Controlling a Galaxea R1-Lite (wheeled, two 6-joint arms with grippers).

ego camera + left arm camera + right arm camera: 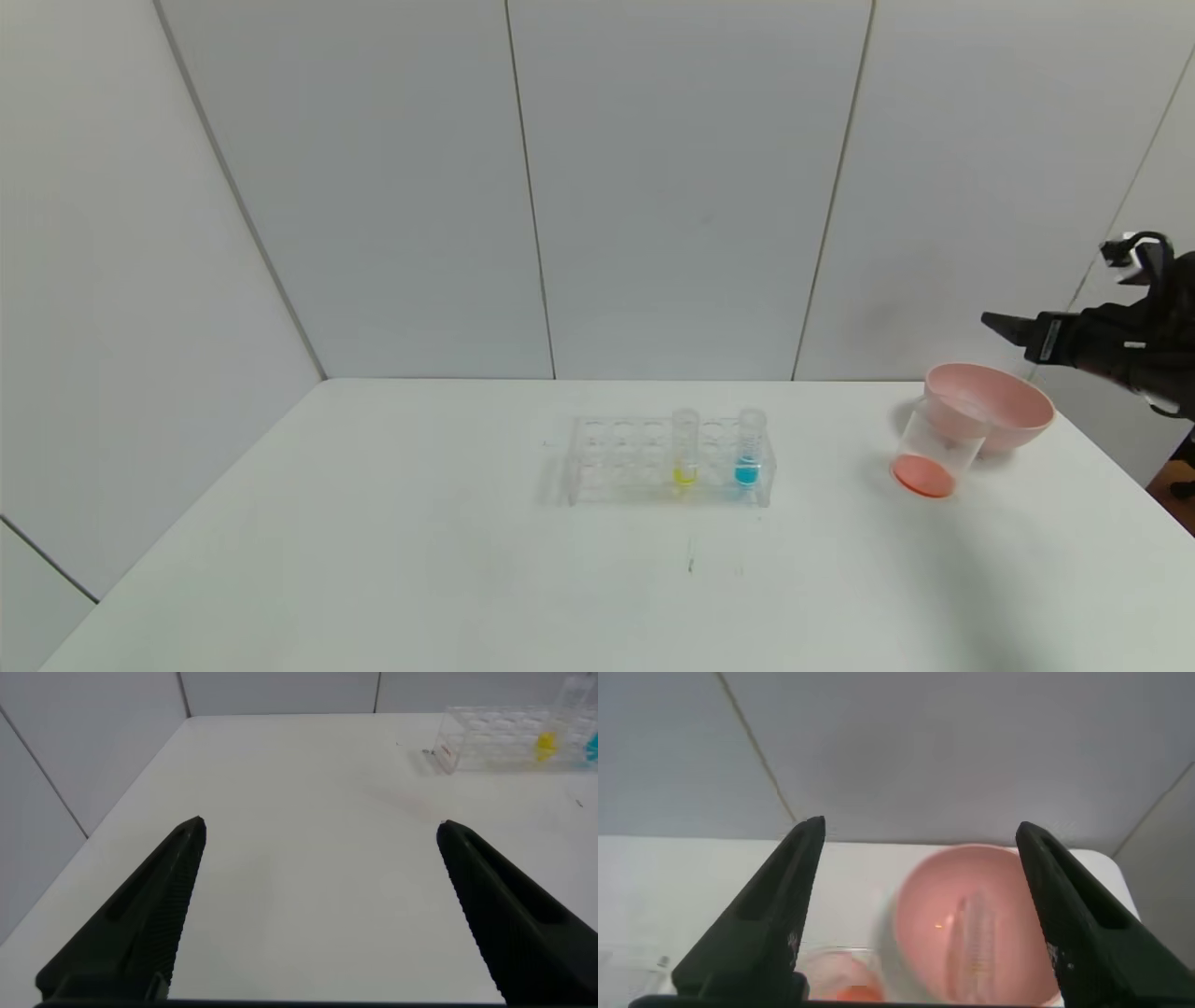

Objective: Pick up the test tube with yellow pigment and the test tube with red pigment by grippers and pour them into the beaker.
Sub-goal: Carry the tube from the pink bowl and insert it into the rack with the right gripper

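Yellow-pigment test tube (pixel 685 448), a slim clear tube with a little yellow liquid at its round tip, stands upright in a clear plastic tube rack (pixel 616 462) at the middle of the white table (pixel 373 541), with a blue-liquid tube (pixel 749 450) in the same rack on its right. The clear cylindrical beaker (pixel 934 453) stands well to the right, touching or just beside a pink plastic bowl (pixel 991 403), and already holds orange-red liquid at its bottom. A clear tube appears to lie inside the bowl (pixel 971 943); whether it is the red-pigment tube cannot be told. The black right gripper (pixel 920 835) hangs above and in front of the bowl with its long pointed fingers spread wide and nothing between them. The black left gripper (pixel 322 831) is out of the head view; its wrist camera shows it well above the bare left part of the table, equally wide open and empty, with the rack well away. The likely risks ahead are these: fingers reaching for the yellow tube could knock the neighbouring blue tube or drag the light rack, a loose grip on smooth glass could let the tube slip, and because beaker and bowl sit so close, a careless tilt could spill yellow liquid into the bowl instead.
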